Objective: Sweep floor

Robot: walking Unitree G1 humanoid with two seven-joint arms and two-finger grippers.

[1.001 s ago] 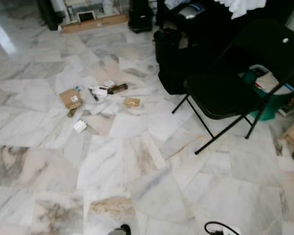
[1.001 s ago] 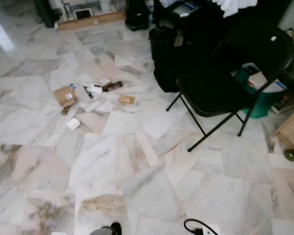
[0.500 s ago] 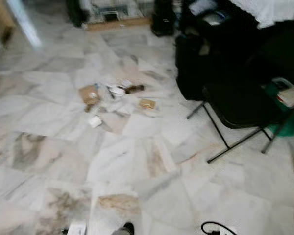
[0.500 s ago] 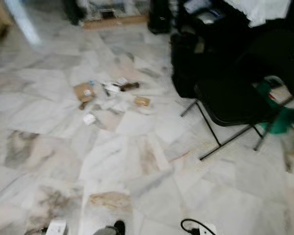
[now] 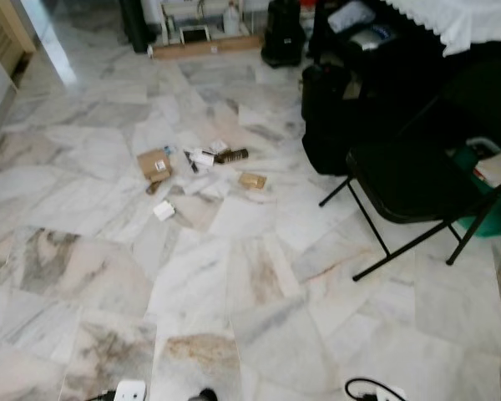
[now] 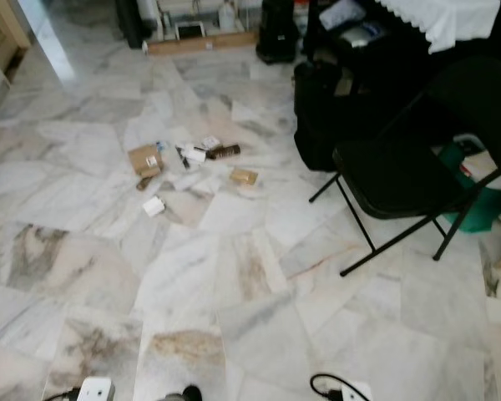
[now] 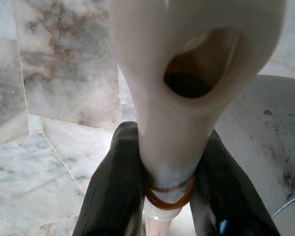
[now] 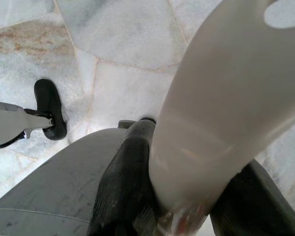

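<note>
The marble floor point(image 5: 259, 276) carries a litter pile point(image 5: 196, 171) well ahead, beside a black folding chair point(image 5: 409, 180). The left hand point(image 7: 169, 196) clenches a cream handle point(image 7: 187, 73); the right hand point(image 8: 187, 196) clenches a grey handle point(image 8: 226, 113), likely broom and dustpan, held ready for sweeping.

Glossy veined marble floor point(image 5: 259, 276), matt black chair point(image 5: 409, 180), smooth cream plastic handle point(image 7: 187, 98), cardboard scraps point(image 5: 154, 164).

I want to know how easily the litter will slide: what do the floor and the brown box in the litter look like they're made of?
The floor looks like polished marble tile: grey-brown veining, grout lines, window glare. The brown box looks like matte cardboard, with a white label.
</note>
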